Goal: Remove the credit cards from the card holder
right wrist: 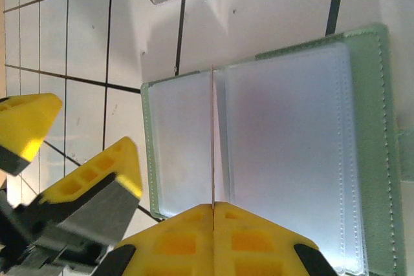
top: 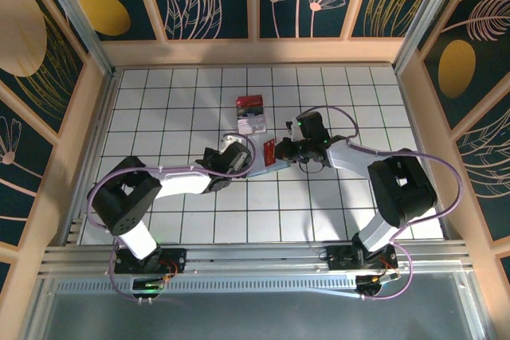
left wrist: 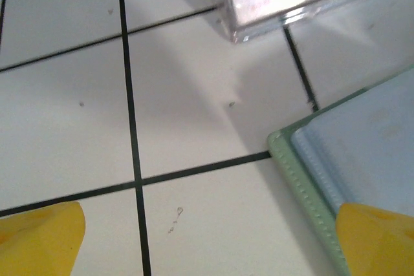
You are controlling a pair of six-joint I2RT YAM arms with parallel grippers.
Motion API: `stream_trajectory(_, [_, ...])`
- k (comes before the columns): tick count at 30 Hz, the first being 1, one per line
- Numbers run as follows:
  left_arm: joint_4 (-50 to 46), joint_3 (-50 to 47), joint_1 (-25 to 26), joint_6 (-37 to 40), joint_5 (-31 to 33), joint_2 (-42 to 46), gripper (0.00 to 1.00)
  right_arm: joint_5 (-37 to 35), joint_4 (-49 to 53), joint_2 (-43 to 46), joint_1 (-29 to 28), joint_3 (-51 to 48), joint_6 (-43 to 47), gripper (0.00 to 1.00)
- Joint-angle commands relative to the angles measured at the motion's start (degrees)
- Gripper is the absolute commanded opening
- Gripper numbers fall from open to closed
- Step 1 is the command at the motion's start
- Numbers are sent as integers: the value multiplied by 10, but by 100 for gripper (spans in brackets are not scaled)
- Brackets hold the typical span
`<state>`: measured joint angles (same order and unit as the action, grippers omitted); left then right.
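The card holder (right wrist: 291, 147) looks stitched and matt-edged with glossy plastic sleeves, the table (left wrist: 65, 127) smooth white.

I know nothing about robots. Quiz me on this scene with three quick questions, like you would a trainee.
1. True or false: the left tool stands wide open.
2. What does the right tool pinch? A) a thin red plastic card B) a metal spoon C) nothing
3. Fill in: the flat pale green bifold card holder lies ___ on the white gridded table.
Key: 1 true; 2 A; 3 open.
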<state>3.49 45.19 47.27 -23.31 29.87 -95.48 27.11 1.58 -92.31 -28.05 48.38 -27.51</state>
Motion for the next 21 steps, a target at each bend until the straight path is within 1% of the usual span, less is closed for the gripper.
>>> stream_trajectory(1, [-20, 28, 1, 17, -26, 39, 99, -14, 17, 29, 3, 18, 28, 0])
stream_trajectory(3, [-22, 37, 0, 30, -44, 53, 99, -10, 19, 37, 3, 20, 39, 0])
stream_trajectory(7, [-4, 54, -15, 76, -119, 82, 99, 11, 20, 56, 4, 23, 65, 0])
stream_trajectory(10, [25, 62, -42, 97, -204, 103, 99, 24, 23, 69, 2, 24, 81, 0])
stream_trajectory(16, [75, 80, -115, 105, -369, 112, 98, 73, 10, 101, 3, 22, 101, 0])
stream_trajectory(18, [79, 88, -129, 109, -416, 108, 98, 91, 4, 111, 3, 20, 105, 0])
stream_trajectory(21, [76, 97, -140, 121, -460, 103, 98, 117, -3, 125, 4, 17, 110, 0])
